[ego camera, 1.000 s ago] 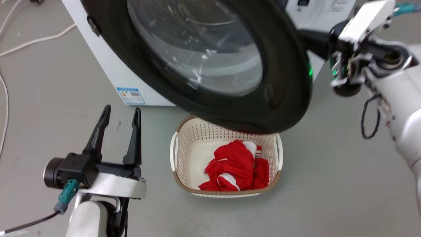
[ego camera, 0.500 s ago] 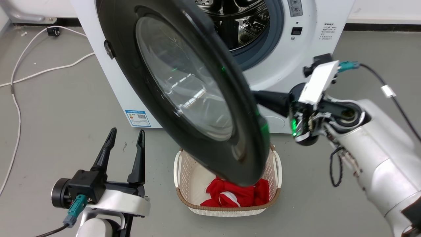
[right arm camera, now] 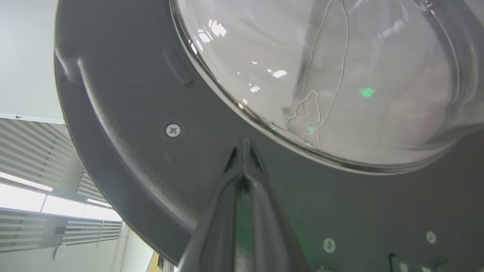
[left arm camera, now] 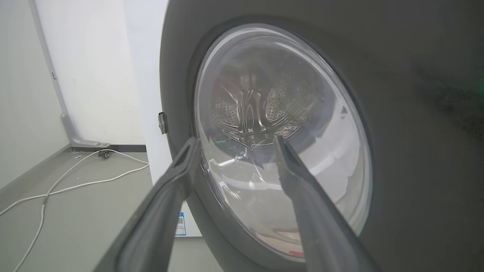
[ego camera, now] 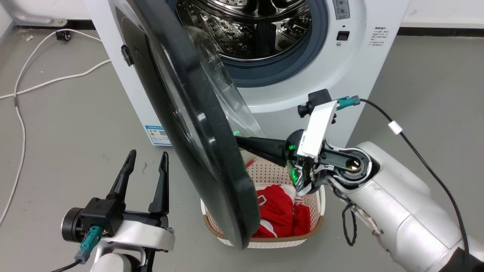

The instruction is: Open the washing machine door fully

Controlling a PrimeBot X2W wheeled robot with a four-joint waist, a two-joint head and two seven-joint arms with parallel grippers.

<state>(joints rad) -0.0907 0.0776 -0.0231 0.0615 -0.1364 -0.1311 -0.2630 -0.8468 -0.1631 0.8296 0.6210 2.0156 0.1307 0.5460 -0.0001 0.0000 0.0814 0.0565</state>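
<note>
The washing machine door (ego camera: 196,151) stands swung out, roughly edge-on to me, above a laundry basket (ego camera: 264,240) of red clothes (ego camera: 278,213), with the steel drum (ego camera: 257,34) bared beyond it. My right gripper (right arm camera: 244,148) is clenched on nothing. Its two fingers (right arm camera: 223,211) are pressed together into one blunt point, and that point rests against the door's grey inner ring, just below the rim of the glass bowl (right arm camera: 321,75). My left gripper (ego camera: 148,154) hangs released on the door's outer side, fingers spread wide and apart from the glossy black face, the bowl straight ahead of them. I judge the door a stiff, fairly heavy slab that turns only about its hinge, on the side away from my right fingers, so it should answer a steady push rather than a squeeze. The plastic looks slick, and a closed tip could skate across it. The bowl is glass and no place to lean. The best purchase, as I see it, is the plastic ring near the free edge, where my right fingers bear.
</note>
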